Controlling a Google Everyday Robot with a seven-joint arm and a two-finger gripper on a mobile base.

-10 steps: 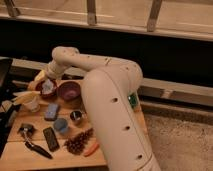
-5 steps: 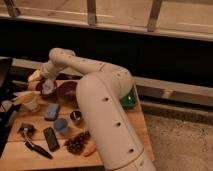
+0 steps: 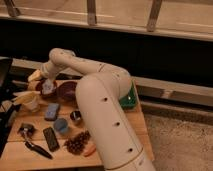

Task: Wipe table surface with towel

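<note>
The table surface is a light-brown wooden top crowded with small items. The towel, a small whitish crumpled cloth, lies near the far left edge in a dark red bowl. My white arm fills the middle of the camera view and reaches back to the left. The gripper hangs right above the towel's left side, fingers open and pointing down at a slant. Whether they touch the cloth I cannot tell.
A blue sponge, light-blue cup, small metal cup, black handset, brown cluster and cream cup sit on the left half. A green tray shows behind my arm at the right.
My arm has barely moved; the wrist and gripper shifted only slightly at the table's far left, still over the towel.
</note>
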